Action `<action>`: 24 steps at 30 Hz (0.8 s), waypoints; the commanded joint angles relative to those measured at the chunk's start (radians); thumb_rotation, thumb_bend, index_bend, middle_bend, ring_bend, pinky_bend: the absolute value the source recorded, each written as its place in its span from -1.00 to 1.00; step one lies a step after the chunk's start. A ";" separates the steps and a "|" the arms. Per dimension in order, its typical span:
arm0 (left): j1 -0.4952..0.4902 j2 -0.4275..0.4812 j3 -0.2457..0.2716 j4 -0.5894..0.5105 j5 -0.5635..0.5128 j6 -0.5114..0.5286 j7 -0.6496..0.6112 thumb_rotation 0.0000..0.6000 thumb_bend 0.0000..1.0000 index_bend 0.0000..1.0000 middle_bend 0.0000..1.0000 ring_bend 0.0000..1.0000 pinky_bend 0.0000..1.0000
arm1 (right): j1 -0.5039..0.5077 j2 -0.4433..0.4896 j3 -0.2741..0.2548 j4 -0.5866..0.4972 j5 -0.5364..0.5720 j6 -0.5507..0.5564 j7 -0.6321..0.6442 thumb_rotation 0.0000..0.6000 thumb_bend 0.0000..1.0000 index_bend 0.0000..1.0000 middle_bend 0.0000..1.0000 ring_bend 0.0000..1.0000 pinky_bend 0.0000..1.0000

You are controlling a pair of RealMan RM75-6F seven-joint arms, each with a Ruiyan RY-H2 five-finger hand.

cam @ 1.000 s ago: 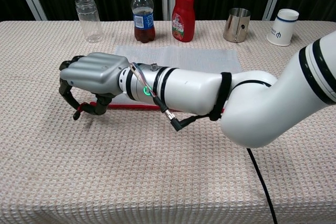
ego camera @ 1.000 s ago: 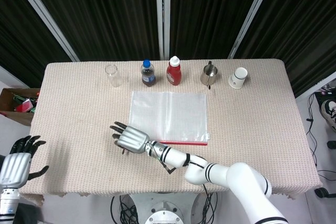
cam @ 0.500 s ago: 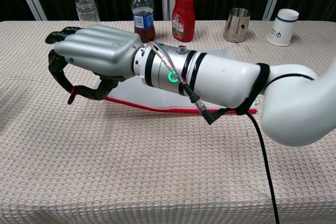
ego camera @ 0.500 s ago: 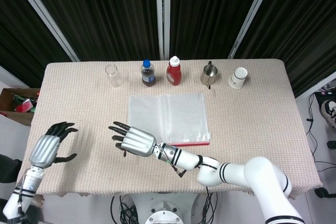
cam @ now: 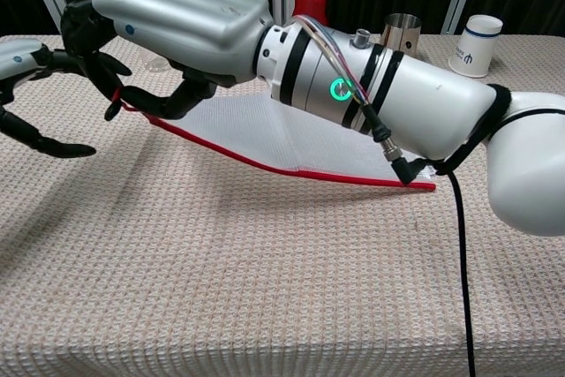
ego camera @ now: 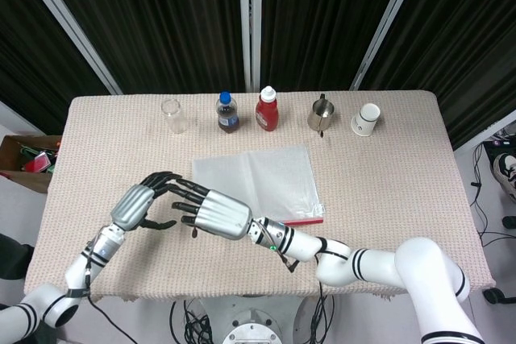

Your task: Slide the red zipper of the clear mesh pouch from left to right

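Over at the counter's (ego camera: 379, 175) left side, right hand (cam: 181, 11) was grasping the pouch's (ego camera: 266, 179) lifted red zipper (cam: 265, 163) end; left hand (ego camera: 137, 205) hovered released. Sliding hadn't started, I'd say.

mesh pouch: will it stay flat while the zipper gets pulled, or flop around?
Probably floppy: the clear mesh pouch already slopes up where the right hand grips its red zipper end, the far corner still on the table. It looks thin and light, so it may drag along unless the left hand pins it.
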 commanded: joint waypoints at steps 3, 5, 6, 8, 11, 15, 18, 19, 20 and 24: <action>-0.045 -0.044 0.021 0.029 0.029 0.020 -0.111 1.00 -0.65 -0.23 -0.72 -0.81 -0.74 | -0.002 -0.002 0.005 0.008 0.001 0.003 0.005 1.00 0.07 0.78 -0.53 -1.00 -1.00; -0.057 -0.058 0.027 0.035 0.037 0.031 -0.137 1.00 -0.63 -0.21 -0.72 -0.81 -0.74 | -0.002 -0.004 0.009 0.011 0.003 0.003 0.011 1.00 0.07 0.78 -0.53 -1.00 -1.00; -0.062 -0.064 0.028 0.039 0.039 0.034 -0.144 1.00 -0.62 -0.21 -0.72 -0.81 -0.74 | -0.001 -0.005 0.011 0.012 0.004 0.003 0.015 1.00 0.07 0.78 -0.53 -1.00 -1.00; -0.075 -0.077 0.032 0.047 0.043 0.036 -0.150 1.00 -0.61 -0.21 -0.72 -0.81 -0.74 | 0.000 -0.007 0.014 0.015 0.006 0.001 0.020 1.00 0.07 0.78 -0.53 -1.00 -1.00; -0.088 -0.091 0.034 0.055 0.042 0.037 -0.148 1.00 -0.60 -0.21 -0.72 -0.81 -0.74 | 0.000 -0.010 0.016 0.017 0.007 0.001 0.024 1.00 0.07 0.78 -0.53 -1.00 -1.00; -0.107 -0.114 0.036 0.067 0.032 0.032 -0.156 1.00 -0.56 -0.18 -0.72 -0.81 -0.74 | 0.000 -0.011 0.018 0.016 0.006 0.003 0.032 1.00 0.07 0.78 -0.53 -1.00 -1.00; -0.116 -0.130 0.038 0.083 0.025 0.036 -0.156 1.00 -0.53 -0.13 -0.72 -0.81 -0.74 | 0.000 -0.011 0.019 0.015 0.005 0.005 0.039 1.00 0.07 0.78 -0.53 -1.00 -1.00; -0.117 -0.135 0.038 0.088 0.023 0.038 -0.157 1.00 -0.52 -0.11 -0.71 -0.81 -0.74 | 0.000 -0.012 0.020 0.016 0.005 0.006 0.040 1.00 0.07 0.78 -0.53 -1.00 -1.00; -0.119 -0.139 0.039 0.092 0.021 0.039 -0.159 1.00 -0.51 -0.10 -0.70 -0.81 -0.74 | 0.000 -0.012 0.021 0.017 0.005 0.007 0.041 1.00 0.07 0.78 -0.53 -1.00 -1.00; -0.128 -0.156 0.041 0.110 0.010 0.038 -0.181 1.00 -0.48 -0.07 -0.69 -0.81 -0.74 | 0.001 -0.015 0.022 0.021 0.004 0.009 0.051 1.00 0.07 0.78 -0.53 -1.00 -1.00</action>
